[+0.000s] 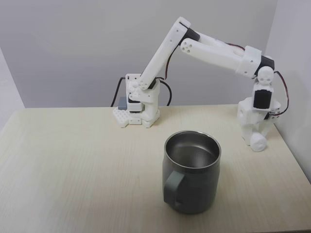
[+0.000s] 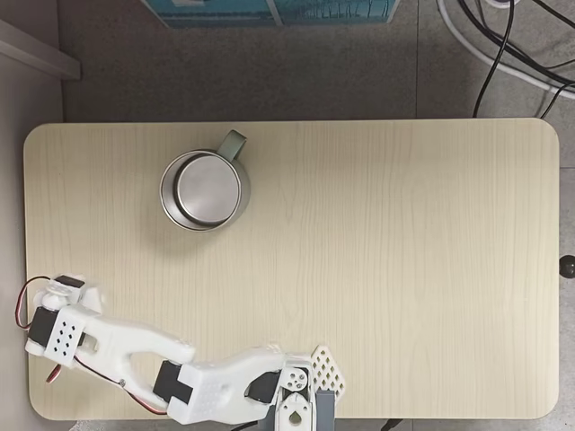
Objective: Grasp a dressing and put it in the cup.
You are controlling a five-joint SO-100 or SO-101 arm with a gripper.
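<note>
The large dark grey-green metal mug point(image 1: 192, 172) with a shiny steel inside and one loop handle stands upright on the pale wood-grain counter point(image 1: 73, 165), near the front in a fixed view and toward the far left point(image 2: 205, 190) in the view from above. The white arm's gripper point(image 1: 257, 141) reaches down to the counter at the right edge, well apart from the mug, and from above sits at the near left corner point(image 2: 56, 292). A small white rounded lump shows at its tip, but I cannot tell whether that is the dressing or whether the gripper is open or closed.
</note>
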